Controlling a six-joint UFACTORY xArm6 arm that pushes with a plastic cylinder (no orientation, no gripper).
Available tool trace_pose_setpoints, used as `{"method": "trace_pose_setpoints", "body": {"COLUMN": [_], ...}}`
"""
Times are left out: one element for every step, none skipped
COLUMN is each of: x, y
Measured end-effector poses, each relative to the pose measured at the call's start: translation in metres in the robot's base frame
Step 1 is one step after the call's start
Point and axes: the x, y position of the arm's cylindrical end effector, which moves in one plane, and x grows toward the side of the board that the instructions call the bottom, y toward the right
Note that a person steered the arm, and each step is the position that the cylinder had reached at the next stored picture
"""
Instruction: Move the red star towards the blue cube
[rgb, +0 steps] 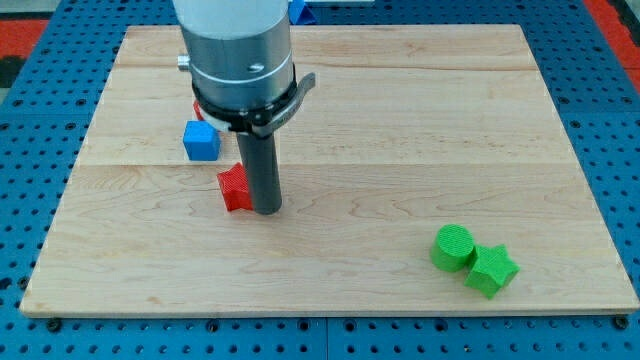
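Since the red star (233, 187) is what has to travel, it makes the natural landmark: it sits on the wooden board (400, 120), left of the board's middle, partly hidden by the rod. Just above it and a touch toward the view's left, near but apart, rests the blue cube (201, 141). The arm's tip (266, 209) stands pressed against the star's right side, slightly lower in the view than the star's centre; it is a plain dark rod with nothing to open or close, and it grips nothing, only leans on the block. So the star lies to the view's left of the tip, and the cube lies up and left of the star. By my judgement a push toward the upper left would carry the star to the cube, though contact this low on its flank may spin it. Well away from the star, toward the view's lower right, a green cylinder (453, 246) touches a green star (491, 270). Around the board runs a blue pegboard table (40, 320).
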Motion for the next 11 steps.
{"method": "trace_pose_setpoints", "body": {"x": [0.001,0.002,0.004,0.018,0.002,-0.017,-0.020,-0.020,-0.021,-0.021,-0.029], "y": [-0.040,-0.067,-0.066,-0.004,-0.008,-0.045,-0.049,-0.050,-0.071,-0.048,0.053]}}
